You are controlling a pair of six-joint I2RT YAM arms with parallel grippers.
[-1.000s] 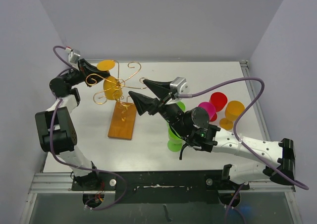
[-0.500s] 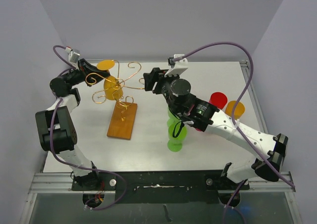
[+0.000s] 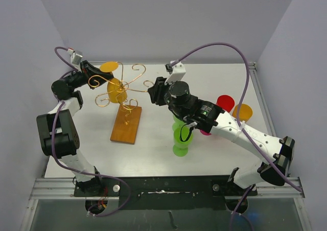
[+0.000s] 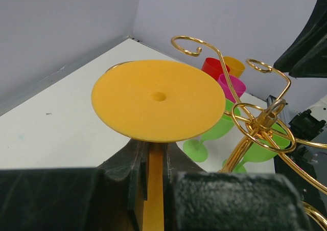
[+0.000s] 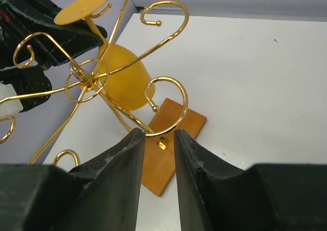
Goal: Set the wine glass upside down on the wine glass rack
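My left arm (image 3: 62, 111) reaches far forward, its gripper (image 4: 153, 154) clamped on the glass (image 4: 158, 100) stem. My right arm (image 3: 235, 131) stretches toward the middle, its gripper (image 5: 156, 139) with jaws narrowly apart.

The yellow wine glass (image 3: 115, 90) is upside down and tilted a bit. Its flat round foot is on top and its bowl hangs among the curly arms. The wine glass rack (image 3: 126, 124) stands on the table (image 3: 219, 83). Its gold wire arms curl out from a middle post on a brown wooden base.
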